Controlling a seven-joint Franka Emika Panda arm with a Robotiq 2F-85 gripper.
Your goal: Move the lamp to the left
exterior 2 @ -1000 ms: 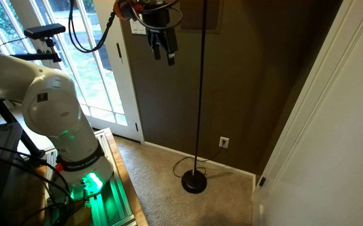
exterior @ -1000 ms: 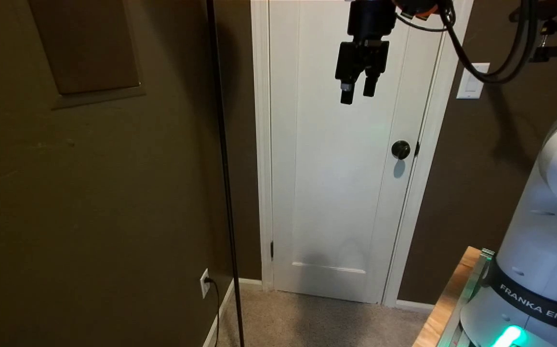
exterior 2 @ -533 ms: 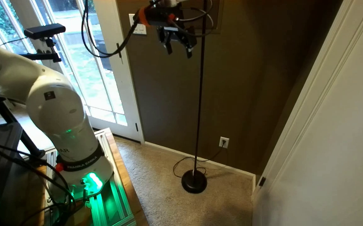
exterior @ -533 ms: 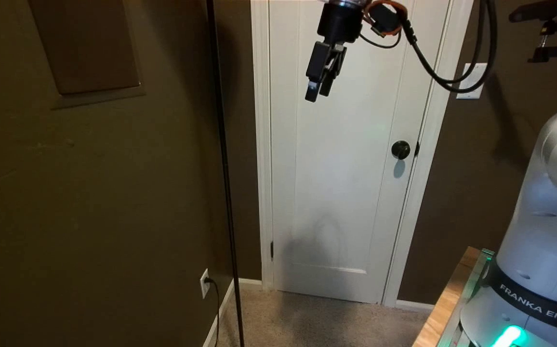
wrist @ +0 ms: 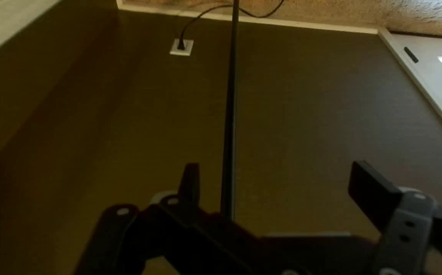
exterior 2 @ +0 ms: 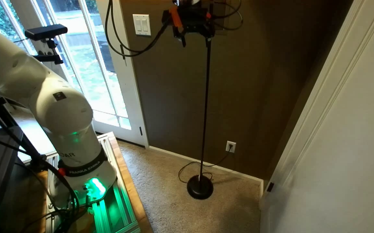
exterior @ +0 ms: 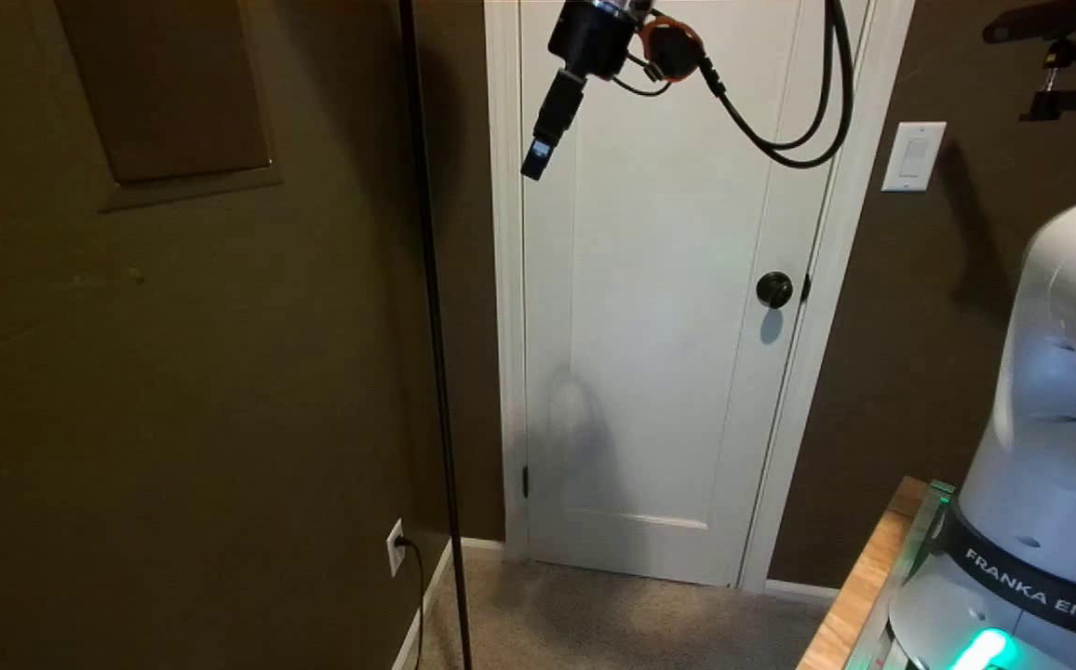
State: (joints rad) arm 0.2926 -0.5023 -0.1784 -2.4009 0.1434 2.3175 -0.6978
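The lamp is a thin dark upright pole, seen in both exterior views. Its round black base stands on the carpet; its top is out of view. My gripper is open and empty, high up near the pole, and one finger overlaps the pole there. In an exterior view the gripper appears edge-on, tilted, with a gap between it and the pole. In the wrist view the pole appears between the spread fingertips of the gripper, closer to the left finger.
A dark brown wall stands behind the lamp. A cord runs from the wall outlet to the floor by the base. A white door and a glass door flank the corner. The robot's wooden table edge is nearby.
My gripper has moved toward the lamp pole and turned, so it now shows edge-on in an exterior view. It stays open. The lamp has not moved.
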